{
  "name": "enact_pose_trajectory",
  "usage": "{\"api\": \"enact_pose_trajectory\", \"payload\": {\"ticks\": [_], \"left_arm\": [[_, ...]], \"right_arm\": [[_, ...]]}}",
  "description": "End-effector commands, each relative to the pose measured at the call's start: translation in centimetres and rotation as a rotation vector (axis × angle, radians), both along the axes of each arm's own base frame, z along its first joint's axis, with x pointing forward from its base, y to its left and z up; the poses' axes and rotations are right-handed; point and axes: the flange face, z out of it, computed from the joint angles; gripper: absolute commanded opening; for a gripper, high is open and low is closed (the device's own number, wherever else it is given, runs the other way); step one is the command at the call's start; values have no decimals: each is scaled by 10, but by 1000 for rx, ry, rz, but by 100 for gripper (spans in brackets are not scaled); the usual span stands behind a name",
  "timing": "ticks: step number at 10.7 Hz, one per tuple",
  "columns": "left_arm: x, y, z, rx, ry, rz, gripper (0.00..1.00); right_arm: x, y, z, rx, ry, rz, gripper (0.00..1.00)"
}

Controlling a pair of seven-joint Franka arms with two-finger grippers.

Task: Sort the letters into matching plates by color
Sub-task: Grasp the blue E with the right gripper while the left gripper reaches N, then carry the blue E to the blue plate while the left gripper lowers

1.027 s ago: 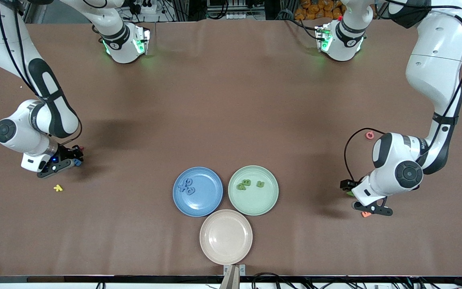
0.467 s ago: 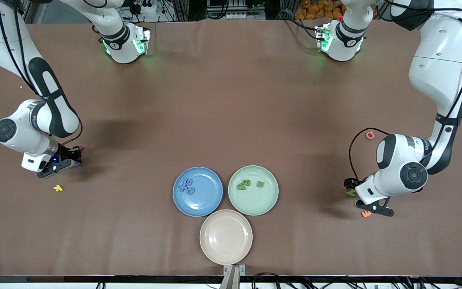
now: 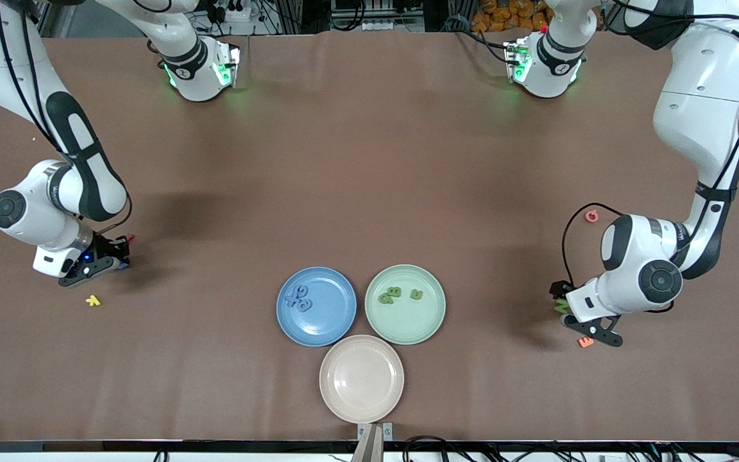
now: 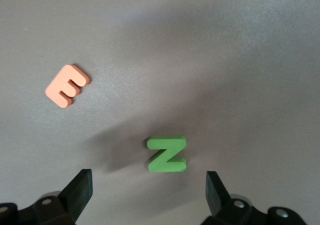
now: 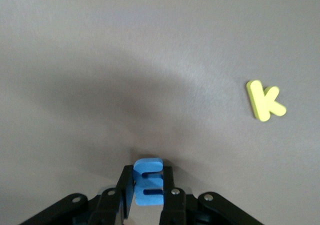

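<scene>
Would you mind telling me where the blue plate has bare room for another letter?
The blue plate is bare on its side toward the green plate and the beige plate. Its blue letters crowd the part toward the right arm's end.

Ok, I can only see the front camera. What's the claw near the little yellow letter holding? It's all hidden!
Observer: The right claw is shut on a blue letter, an E, pinched between its fingers.
Operator: And what does the yellow one say?
Observer: The yellow letter is a K. It lies flat on the table, apart from the claw.
Operator: Did the other claw grab something too?
Observer: No. The left claw is open over a green letter, shaped like a Z, which lies flat on the table with neither finger touching it.
</scene>
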Motion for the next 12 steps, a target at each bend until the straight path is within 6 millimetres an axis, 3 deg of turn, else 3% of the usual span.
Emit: {"api": "enact_pose_trajectory", "payload": {"ticks": [1,3,10,11,12], "left_arm": [[-2,-10,-11,1,7,-25,100],[-1,-10,-15,-4,-4,-25,100],[1,-14,-21,-15,-29,-27,100],[2,-14,-19,-25,-30,-1,90],[1,-15,-18,-41,-27,77,47]], "right_arm": [[15,10,16,7,-19,-49,21],[22,33,25,26,0,-119,21],[67,173,57,141,-50,-449,21],[72,192,60,148,-55,-486,21],[75,216,59,161,-54,-504,21]]}}
